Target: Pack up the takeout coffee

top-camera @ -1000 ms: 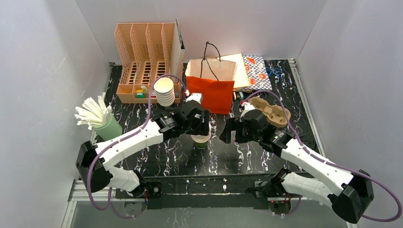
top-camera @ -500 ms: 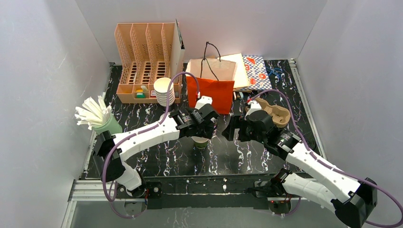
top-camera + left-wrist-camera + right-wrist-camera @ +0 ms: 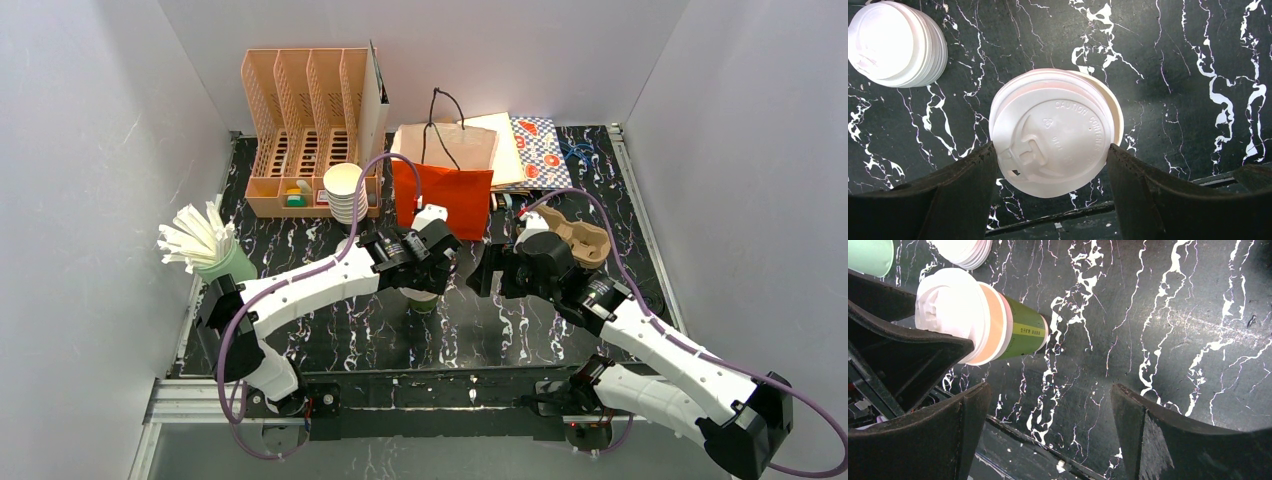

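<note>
A dark green takeout coffee cup (image 3: 424,299) stands on the black marbled table near the middle. From the right wrist its green side (image 3: 1025,332) shows with a white lid (image 3: 948,305) on top. My left gripper (image 3: 426,272) hangs over it and, in the left wrist view, is shut (image 3: 1050,148) on that white lid (image 3: 1055,140), one finger touching each side. The cup's rim (image 3: 1116,116) peeks out behind the lid, slightly offset. My right gripper (image 3: 483,272) hovers just right of the cup, open (image 3: 1049,390) and holding nothing.
A red paper bag (image 3: 445,185) stands open behind the cup. A brown cardboard cup carrier (image 3: 578,238) lies at the right. A white stack (image 3: 346,192) sits behind-left, also seen from the left wrist (image 3: 895,42). A mint holder of white sticks (image 3: 222,265) and a peach organizer (image 3: 305,120) stand at the left.
A second ago the left arm turned its gripper slightly, already over the cup's top. The right arm shifted slightly back. Both have held still for the last half second.
</note>
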`<act>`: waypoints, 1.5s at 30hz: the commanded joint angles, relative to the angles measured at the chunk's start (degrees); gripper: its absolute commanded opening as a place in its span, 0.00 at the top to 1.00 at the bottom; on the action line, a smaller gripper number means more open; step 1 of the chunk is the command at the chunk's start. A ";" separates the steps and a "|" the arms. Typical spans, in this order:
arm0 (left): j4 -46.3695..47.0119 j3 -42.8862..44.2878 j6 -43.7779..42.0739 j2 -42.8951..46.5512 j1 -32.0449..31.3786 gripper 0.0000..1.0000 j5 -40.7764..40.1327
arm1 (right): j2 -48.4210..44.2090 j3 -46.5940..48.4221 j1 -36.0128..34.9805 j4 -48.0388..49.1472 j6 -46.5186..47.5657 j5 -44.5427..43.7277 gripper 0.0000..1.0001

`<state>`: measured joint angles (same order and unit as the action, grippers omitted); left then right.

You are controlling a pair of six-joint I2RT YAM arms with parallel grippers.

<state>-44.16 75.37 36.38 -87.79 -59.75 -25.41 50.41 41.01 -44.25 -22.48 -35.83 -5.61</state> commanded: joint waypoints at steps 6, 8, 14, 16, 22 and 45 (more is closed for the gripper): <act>-0.40 1.30 -0.55 -0.10 -0.11 0.27 0.85 | 0.06 0.11 0.22 1.26 -0.38 0.21 0.02; -0.27 1.24 -0.45 -0.10 -0.11 0.27 1.06 | 0.01 0.20 0.16 1.24 -0.38 0.27 0.02; 0.32 1.33 -0.83 -0.60 -0.11 0.27 1.38 | 0.34 0.29 0.17 1.39 -0.29 0.33 0.02; 0.40 1.38 -1.12 -0.86 -0.11 0.27 1.36 | 0.37 0.25 0.14 1.48 -0.42 0.51 0.02; 0.78 1.44 -1.46 -1.63 -0.11 0.26 1.23 | 0.41 0.18 0.21 1.51 -0.31 0.53 0.02; -0.34 3.10 -1.64 -0.34 -0.11 0.21 0.67 | 2.74 0.64 0.17 2.55 0.06 3.41 0.02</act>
<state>-42.50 76.77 35.07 -89.78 -59.75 -23.38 53.41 41.01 -44.25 -22.28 -35.83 -2.94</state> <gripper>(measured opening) 0.783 0.982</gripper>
